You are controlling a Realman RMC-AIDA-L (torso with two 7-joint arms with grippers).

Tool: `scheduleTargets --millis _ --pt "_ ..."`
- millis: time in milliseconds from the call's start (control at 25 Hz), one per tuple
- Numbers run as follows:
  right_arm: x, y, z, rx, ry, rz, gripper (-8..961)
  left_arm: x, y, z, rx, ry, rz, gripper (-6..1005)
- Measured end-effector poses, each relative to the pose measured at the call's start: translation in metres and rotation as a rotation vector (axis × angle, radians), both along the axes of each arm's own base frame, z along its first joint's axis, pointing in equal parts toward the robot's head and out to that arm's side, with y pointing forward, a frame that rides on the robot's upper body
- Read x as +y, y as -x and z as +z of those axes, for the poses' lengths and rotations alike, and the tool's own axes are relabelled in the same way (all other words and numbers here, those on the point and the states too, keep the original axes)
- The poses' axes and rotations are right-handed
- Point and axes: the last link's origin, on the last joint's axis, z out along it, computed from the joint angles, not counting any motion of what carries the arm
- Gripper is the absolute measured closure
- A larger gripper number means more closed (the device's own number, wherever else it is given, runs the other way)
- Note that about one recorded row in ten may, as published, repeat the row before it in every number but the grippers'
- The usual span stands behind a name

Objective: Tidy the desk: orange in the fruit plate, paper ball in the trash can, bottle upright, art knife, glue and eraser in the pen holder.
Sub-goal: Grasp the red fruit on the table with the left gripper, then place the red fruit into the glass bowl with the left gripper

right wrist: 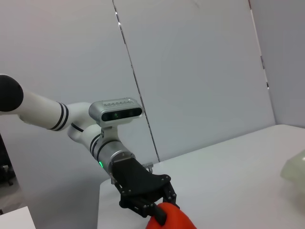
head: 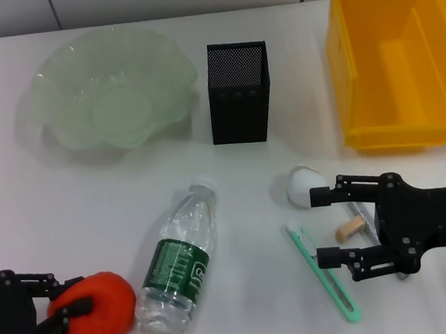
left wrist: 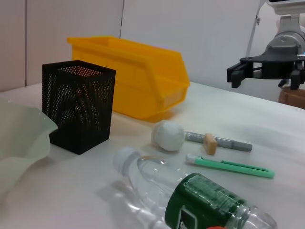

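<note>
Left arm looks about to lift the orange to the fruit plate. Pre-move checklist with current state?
1. Left gripper closed on the orange: ok, fingers clamp it from both sides in the head view.
2. Fruit plate free to receive: ok, nothing lies in it.
3. Path from orange to plate: ok, open table; the lying bottle sits beside the orange, on its right.
4. Right gripper out of the way: ok, open, on the far side near the paper ball and green art knife.
5. Grip firm enough for a lift: cannot tell.
6. Pen holder upright, clear of the plate: ok.
</note>
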Motion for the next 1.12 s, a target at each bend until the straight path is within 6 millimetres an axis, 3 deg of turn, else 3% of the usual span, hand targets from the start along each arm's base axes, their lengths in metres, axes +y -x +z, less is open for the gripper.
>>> scheduleTargets --millis 160,320,400,440,600,640,680,840,1040,1120 --pt "-0.001 -0.001 0.000 0.000 -0.001 -0.003 123 0.002 -0.002 0.009 -0.002 -0.018 -0.019 795" --pt "0.000 -0.001 0.000 0.002 -0.004 -0.003 123 0.011 -0.011 0.034 -0.017 -0.111 -0.074 816" --pt "0.000 0.000 0.002 0.014 -0.015 -0.005 123 0.027 -0.018 0.053 -0.026 -0.211 -0.101 826" --pt "0.000 0.000 0.002 0.014 -0.015 -0.005 123 0.027 -0.018 0.053 -0.026 -0.211 -0.101 831" --pt "0.000 -0.001 0.006 0.029 -0.033 -0.012 123 0.058 -0.038 0.068 -0.113 -0.365 -0.122 855" --pt "0.000 -0.001 0.006 0.029 -0.033 -0.012 123 0.058 -0.038 0.068 -0.113 -0.365 -0.122 863" --pt "0.000 -0.001 0.006 0.031 -0.036 -0.016 123 0.080 -0.052 0.066 -0.153 -0.416 -0.120 870" --pt "0.001 -0.002 0.011 0.047 -0.057 -0.033 123 0.132 -0.073 0.045 -0.149 -0.459 -0.071 897" --pt "0.000 -0.003 0.016 0.071 -0.070 -0.046 122 0.179 -0.080 0.012 -0.101 -0.481 0.068 923" --pt "0.001 -0.004 0.018 0.079 -0.070 -0.063 122 0.189 -0.079 0.004 -0.067 -0.493 0.109 928"
